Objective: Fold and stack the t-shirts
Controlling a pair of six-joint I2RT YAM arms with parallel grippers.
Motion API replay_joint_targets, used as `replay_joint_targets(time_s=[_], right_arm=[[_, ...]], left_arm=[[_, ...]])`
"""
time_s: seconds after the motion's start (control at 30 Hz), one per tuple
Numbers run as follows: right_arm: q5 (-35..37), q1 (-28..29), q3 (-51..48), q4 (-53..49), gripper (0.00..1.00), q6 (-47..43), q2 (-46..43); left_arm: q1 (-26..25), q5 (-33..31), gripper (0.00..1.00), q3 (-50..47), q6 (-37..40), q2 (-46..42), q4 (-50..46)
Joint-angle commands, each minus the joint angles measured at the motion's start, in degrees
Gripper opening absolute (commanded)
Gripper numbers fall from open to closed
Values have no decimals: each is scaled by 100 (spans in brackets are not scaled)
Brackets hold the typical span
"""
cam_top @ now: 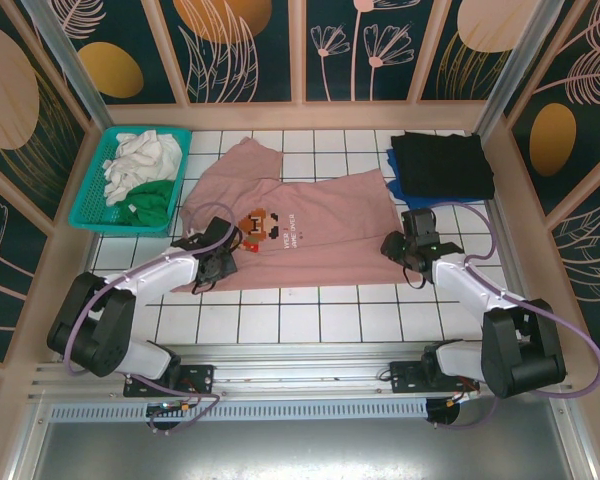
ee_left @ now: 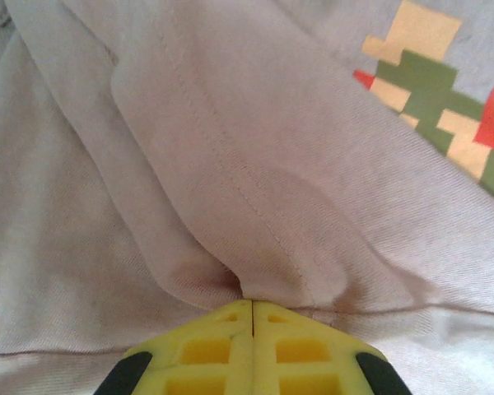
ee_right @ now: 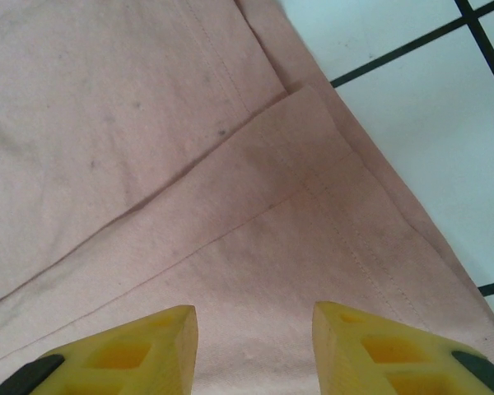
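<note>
Jaws of the left gripper (ee_left: 253, 303) are closed on a ruck of the dusty-pink soft cloth t-shirt (cam_top: 315, 215), spread on the white tiled table (cam_top: 280, 322) — limp and light, likely best taken at hems. Jaws of the right gripper (ee_right: 255, 321) are held open — pitched down over the shirt's right hem corner.

The pink t-shirt (cam_top: 300, 225) lies spread out in the middle of the counter (cam_top: 310, 320), print up. The black t-shirt (cam_top: 442, 162) sits folded on the blue t-shirt (cam_top: 396, 183) at the far right corner.
</note>
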Motion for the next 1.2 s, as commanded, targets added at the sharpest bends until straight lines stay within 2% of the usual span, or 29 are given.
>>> replay_joint_targets(time_s=[0.0,0.13,0.3,0.4,0.47,0.5,0.53,0.67,0.77,0.83,0.97,1.1,1.17], right_arm=[[-25,-19,-94,193,41,-99,22],[-26,-17,-125,290,42,-97,39],[-194,15,-117,426,41,-99,197],[-206,49,-32,468,42,-116,373],[-207,72,49,477,42,-140,459],[-207,95,91,480,42,-143,502],[-211,99,140,493,42,-156,542],[-162,163,400,558,42,-184,645],[-80,165,823,716,42,-294,948],[255,151,1312,702,42,-414,1356],[663,46,2617,521,42,-748,2630],[1176,-72,4057,118,42,-1015,3834],[1165,-150,4628,46,42,-1179,4313]], left_arm=[[-7,-201,0,310,202,156,-206],[-7,-414,0,986,744,507,-244],[-7,-461,0,2239,1734,1488,-327],[-7,-651,11,2715,1978,2041,-469],[-7,-704,25,2823,2123,2178,-343],[-6,-658,36,2904,2192,2243,-272],[-7,-614,41,2967,2245,2298,-187],[0,-605,46,3342,2283,2493,-109],[114,-712,54,3808,2241,2632,-137],[348,-495,61,4258,2191,2806,-51],[935,-309,65,5859,2156,3832,-150],[1152,-504,67,7954,2383,5292,-599],[1261,-319,68,8944,2536,6030,-720]])
